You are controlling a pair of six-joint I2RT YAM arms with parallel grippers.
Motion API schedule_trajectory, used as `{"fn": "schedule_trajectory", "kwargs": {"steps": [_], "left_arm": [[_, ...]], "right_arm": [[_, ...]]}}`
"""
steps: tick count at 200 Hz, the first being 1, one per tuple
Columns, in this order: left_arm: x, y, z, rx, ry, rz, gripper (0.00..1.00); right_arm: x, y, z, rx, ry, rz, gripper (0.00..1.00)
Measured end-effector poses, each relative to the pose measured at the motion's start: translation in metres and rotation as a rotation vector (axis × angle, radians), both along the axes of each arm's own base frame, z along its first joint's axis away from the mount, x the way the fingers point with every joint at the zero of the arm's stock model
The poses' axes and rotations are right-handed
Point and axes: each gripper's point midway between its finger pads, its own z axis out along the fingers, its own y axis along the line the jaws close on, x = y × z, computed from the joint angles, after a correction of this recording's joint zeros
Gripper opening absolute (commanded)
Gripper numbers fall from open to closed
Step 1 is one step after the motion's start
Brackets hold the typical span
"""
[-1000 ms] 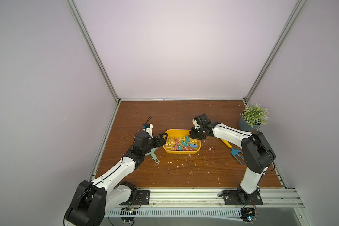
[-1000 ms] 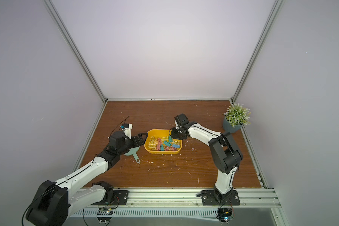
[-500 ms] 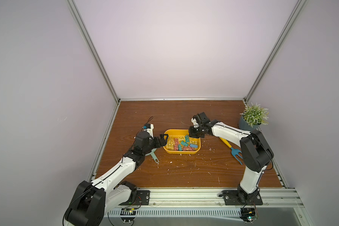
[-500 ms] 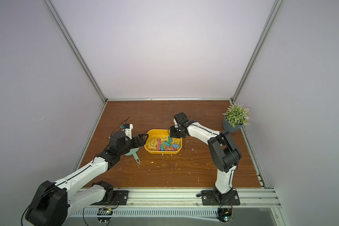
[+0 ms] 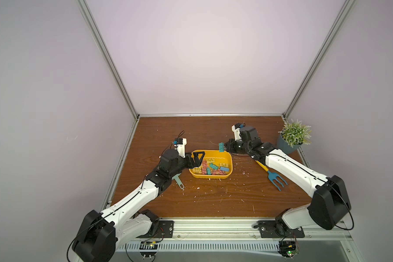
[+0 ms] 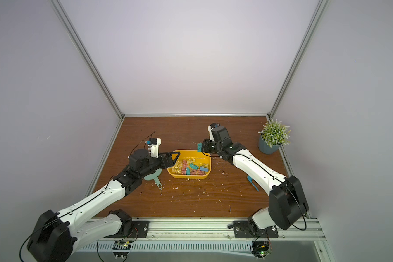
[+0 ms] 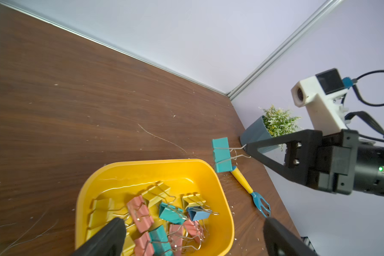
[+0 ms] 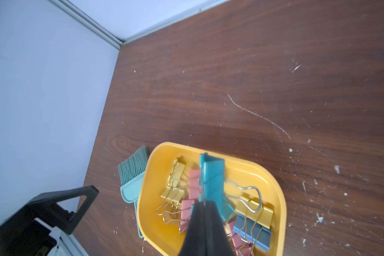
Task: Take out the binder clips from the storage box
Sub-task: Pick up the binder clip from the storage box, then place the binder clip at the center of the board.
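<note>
Lifted since last frame: right pincer [image 5: 226, 148] grips teal binder clip [image 5: 221, 147] above upper-right rim of storage box [image 5: 204, 177]; left pincer [image 5: 200, 160] wide.

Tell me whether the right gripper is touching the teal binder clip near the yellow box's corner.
Touching. The left wrist view shows the right gripper with its tips shut on the wire handles of the teal binder clip.
</note>
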Motion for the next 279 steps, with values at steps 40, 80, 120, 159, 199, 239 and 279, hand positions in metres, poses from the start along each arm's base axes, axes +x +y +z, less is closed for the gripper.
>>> {"fn": "schedule_trajectory", "kwargs": {"steps": [40, 80, 120, 159, 199, 239, 279], "left_arm": [[-0.011, -0.054, -0.01, 0.049, 0.011, -0.099, 1.0], [-0.014, -0.077, -0.037, 0.082, 0.069, -0.134, 1.0], [-0.01, -0.08, -0.036, 0.078, 0.063, -0.125, 1.0], [-0.008, -0.078, -0.034, 0.075, 0.056, -0.109, 1.0], [-0.006, -0.074, -0.024, 0.066, 0.033, -0.085, 1.0], [-0.005, -0.071, -0.018, 0.059, 0.018, -0.07, 1.0], [-0.004, -0.07, -0.017, 0.06, 0.013, -0.059, 1.0]], "right_arm": [[0.003, -0.076, -0.026, 0.045, 0.005, -0.272, 0.0], [-0.014, -0.108, -0.088, 0.121, 0.132, -0.474, 0.0], [-0.005, -0.103, -0.098, 0.227, 0.151, -0.6, 0.0], [-0.005, -0.102, -0.114, 0.275, 0.175, -0.78, 0.0], [0.001, -0.099, -0.126, 0.314, 0.178, -0.945, 0.0], [0.016, -0.085, -0.13, 0.372, 0.184, -1.03, 0.0], [0.015, -0.08, -0.142, 0.371, 0.206, -1.05, 0.09]]}}
